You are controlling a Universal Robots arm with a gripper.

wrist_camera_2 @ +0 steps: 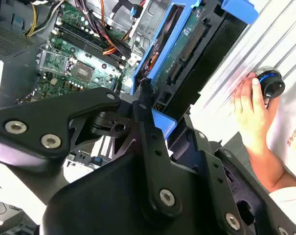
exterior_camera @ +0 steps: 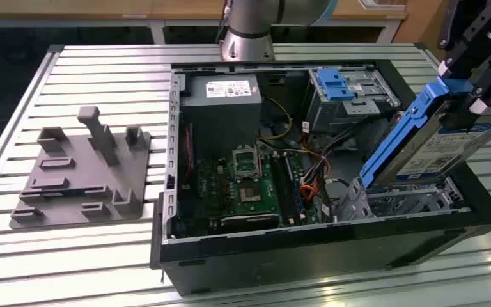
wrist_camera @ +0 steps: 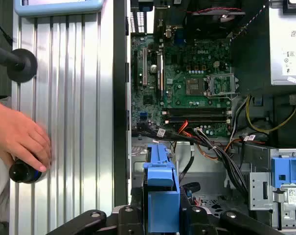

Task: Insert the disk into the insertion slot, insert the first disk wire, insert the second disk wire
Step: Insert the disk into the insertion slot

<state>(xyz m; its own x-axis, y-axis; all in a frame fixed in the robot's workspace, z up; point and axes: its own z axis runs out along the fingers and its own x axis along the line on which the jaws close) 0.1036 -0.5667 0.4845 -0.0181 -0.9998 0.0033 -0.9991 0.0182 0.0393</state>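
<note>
**Disk held tilted at the slot's mouth**

My gripper (exterior_camera: 481, 96) is clamped on the upper end of the disk (exterior_camera: 424, 144). The disk leans steeply, its low end at the mouth of the insertion slot (exterior_camera: 409, 201) (whether it has entered, I cannot tell). I judge the tilt should be squared to the mouth, keeping the carrier clear of the loose wires (exterior_camera: 308, 187) beyond.

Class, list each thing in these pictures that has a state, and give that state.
Silver hard drive in blue plastic carrier, the disk: gripped, tilted, not seated.
Black gripper: shut on the disk.
Perforated silver-grey metal insertion slot: disk not inside.
Black computer case: lying on its side, open.
Person's hand: resting on the slatted metal table.
</note>
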